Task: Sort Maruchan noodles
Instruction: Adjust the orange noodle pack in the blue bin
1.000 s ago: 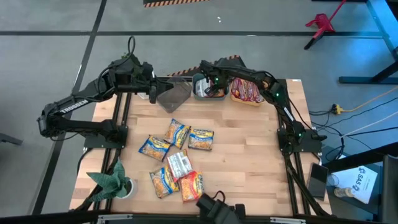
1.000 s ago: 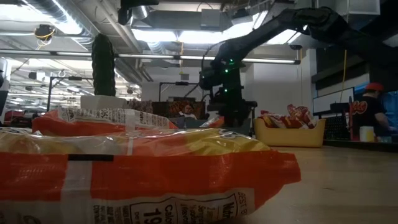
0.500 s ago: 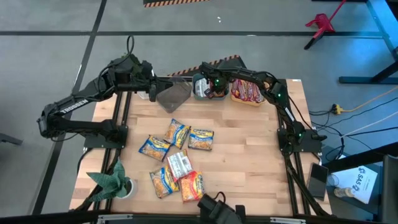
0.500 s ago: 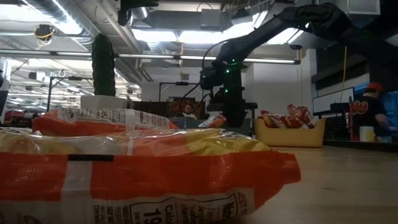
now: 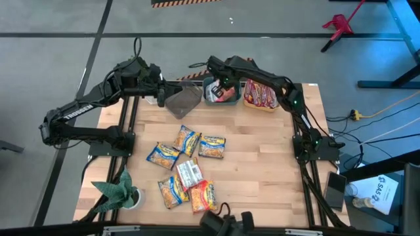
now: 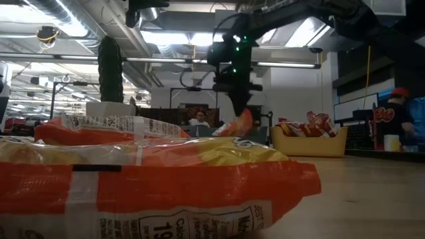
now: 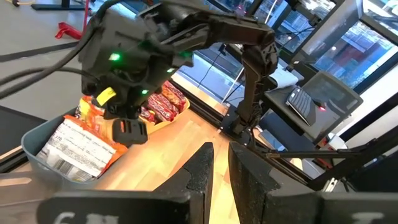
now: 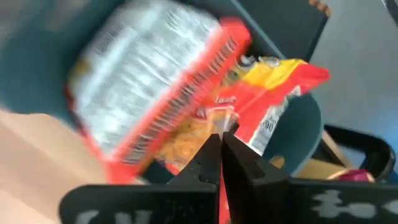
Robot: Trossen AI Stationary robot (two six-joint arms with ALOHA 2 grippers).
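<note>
Orange packet (image 8: 186,134) lying in teal bin (image 5: 211,92) at far middle of bench (image 5: 262,164), under right end effector (image 5: 222,83), fingers together, lifting another packet by its edge at that bin. Left end effector (image 5: 159,97) parked at far left beside grey bin (image 5: 184,101), fingers a narrow gap apart, holding nothing. Red packets (image 5: 259,96) already in yellow bin (image 5: 261,109) at far right. Mid-handling: one packet being shifted in teal bin, six more loose packets (image 5: 187,167) left mid-bench. Next move calls for letting go of that packet, staying at teal bin.
</note>
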